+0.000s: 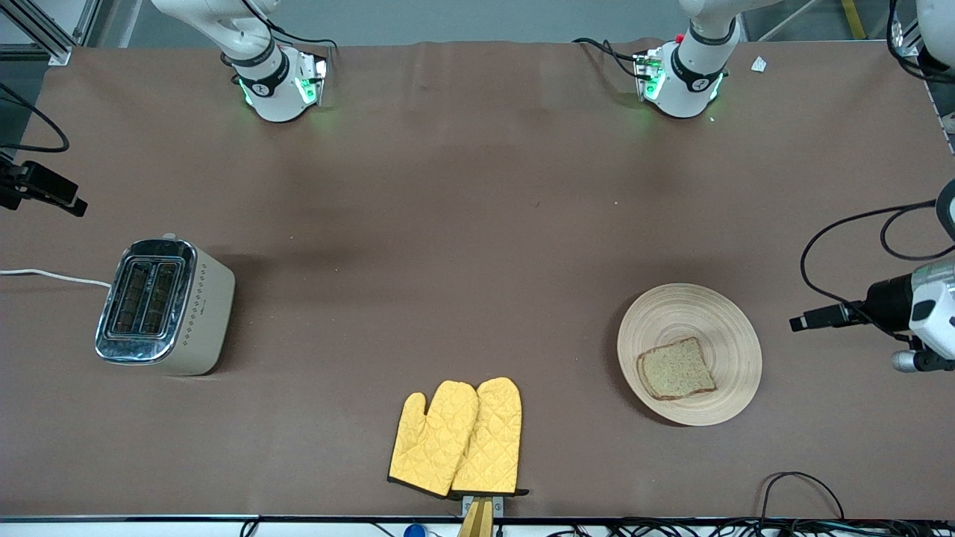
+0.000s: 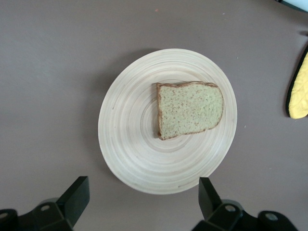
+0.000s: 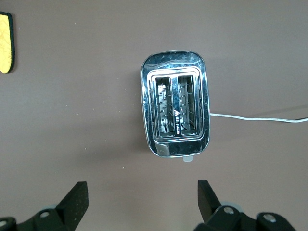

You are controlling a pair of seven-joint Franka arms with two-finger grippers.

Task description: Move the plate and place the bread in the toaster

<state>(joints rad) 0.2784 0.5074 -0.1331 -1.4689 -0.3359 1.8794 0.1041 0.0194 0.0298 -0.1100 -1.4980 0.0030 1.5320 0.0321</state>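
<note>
The table (image 1: 477, 224) holds the task's things well apart: the toaster (image 1: 164, 307) toward the right arm's end, the plate (image 1: 689, 353) toward the left arm's end, with a pair of yellow oven mitts (image 1: 456, 438) between them and nearer the front camera. The bread (image 1: 676, 368) lies flat on the plate, off its centre toward the rim nearest the front camera.

Nothing has been grasped yet, so the step in hand looks like taking hold of the plate. To do it well, the left gripper (image 2: 142, 195) should probably come down at a bare stretch of rim, pinch the thin edge without touching the slice, and slide or lift the plate level so the bread stays put.

The left gripper hangs over the plate, jaws wide apart and empty; in its wrist view the plate's rim sits just ahead of the fingertips (image 2: 79, 190), the bread a little further on. The right gripper (image 3: 142, 195) hangs over the table beside the toaster, jaws likewise spread and empty, with both empty slots in plain sight ahead of it.
</note>
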